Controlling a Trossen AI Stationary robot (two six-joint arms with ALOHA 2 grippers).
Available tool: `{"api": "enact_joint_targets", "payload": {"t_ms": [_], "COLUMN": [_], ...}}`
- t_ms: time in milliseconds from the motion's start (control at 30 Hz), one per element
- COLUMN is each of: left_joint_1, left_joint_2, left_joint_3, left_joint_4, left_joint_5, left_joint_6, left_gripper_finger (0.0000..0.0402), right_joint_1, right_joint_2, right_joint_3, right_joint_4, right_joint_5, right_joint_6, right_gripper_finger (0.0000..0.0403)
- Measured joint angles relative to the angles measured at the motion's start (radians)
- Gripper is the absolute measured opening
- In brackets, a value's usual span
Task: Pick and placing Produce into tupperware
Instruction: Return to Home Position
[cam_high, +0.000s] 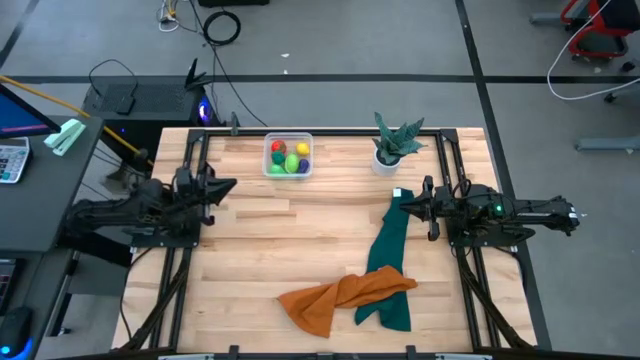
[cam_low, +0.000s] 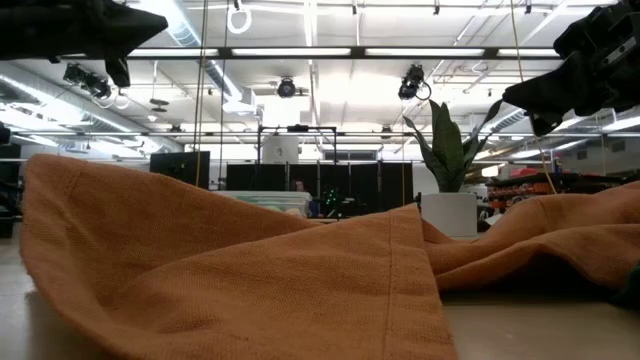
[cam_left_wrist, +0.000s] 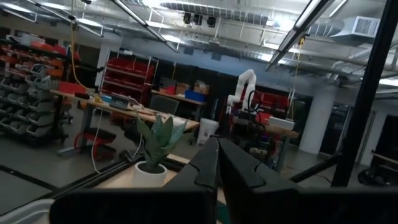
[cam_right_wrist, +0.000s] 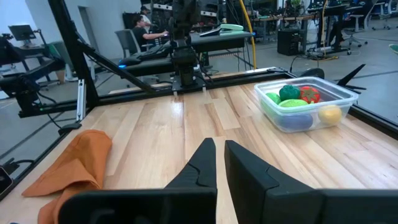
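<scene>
Tupperware (cam_right_wrist: 348, 102) holding colourful produce (cam_right_wrist: 289, 93), left gripper (cam_high: 232, 184) and right gripper (cam_high: 399, 207) both pressed together

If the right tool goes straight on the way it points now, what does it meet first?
Likely the left arm opposite; the tupperware lies off that line. Depth is unclear.

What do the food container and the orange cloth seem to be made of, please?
The tupperware looks like clear, glossy plastic: the produce shows through its walls. The orange cloth appears to be matte woven fabric: it lies in soft folds, with visible weave and a stitched hem.
</scene>
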Motion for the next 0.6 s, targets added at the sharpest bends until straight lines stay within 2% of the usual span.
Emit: {"api": "enact_joint_targets", "payload": {"t_ms": [300,600], "left_joint_1": [0.0,0.001], "left_joint_2": [-0.083,-0.081], "left_joint_3": [0.0,-0.005], "left_joint_4": [-0.138,-0.148], "left_joint_5": [-0.006,-0.052], "left_joint_6": [-0.003,0.011], "left_gripper_finger": [0.0007,0.0019], "right_joint_1": [0.0,0.0], "right_joint_2": [0.0,0.0], "right_joint_3": [0.0,0.0], "right_joint_4": [0.0,0.0], "right_joint_5": [0.0,0.0], "right_joint_6": [0.0,0.0], "right_gripper_finger": [0.0001,0.0001]}}
